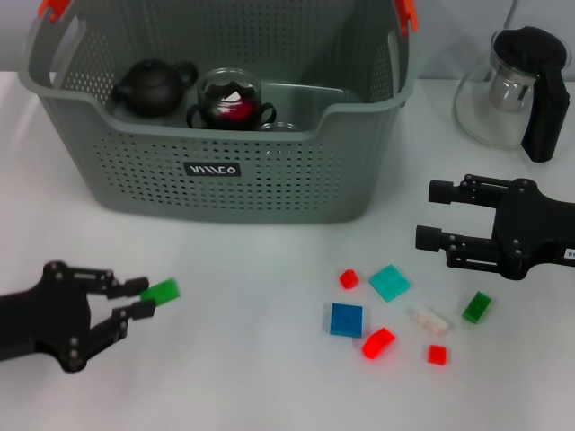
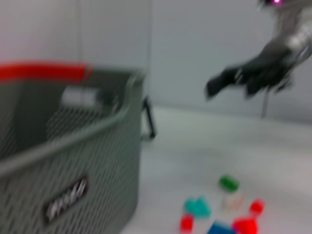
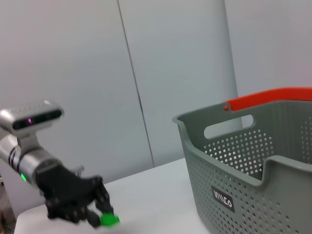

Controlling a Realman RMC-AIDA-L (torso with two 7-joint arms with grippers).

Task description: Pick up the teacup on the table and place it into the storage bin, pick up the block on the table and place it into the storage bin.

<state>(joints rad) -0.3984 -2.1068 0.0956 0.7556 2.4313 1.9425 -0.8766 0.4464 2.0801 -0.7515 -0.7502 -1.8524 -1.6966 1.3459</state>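
Your left gripper (image 1: pixel 144 299) at seven o'clock pinches a green block (image 1: pixel 162 291) above the desk (image 1: pixel 252 359), short of the storage bin (image 1: pixel 225 171) already holding a teacup (image 1: pixel 230 101); your right gripper (image 1: pixel 431 215) hovers open.

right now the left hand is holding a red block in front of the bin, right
Not quite. The block pinched in the left hand is green, not red, as the head view shows and the right wrist view confirms. The rest holds: the hand is in front of the bin, off its left corner.
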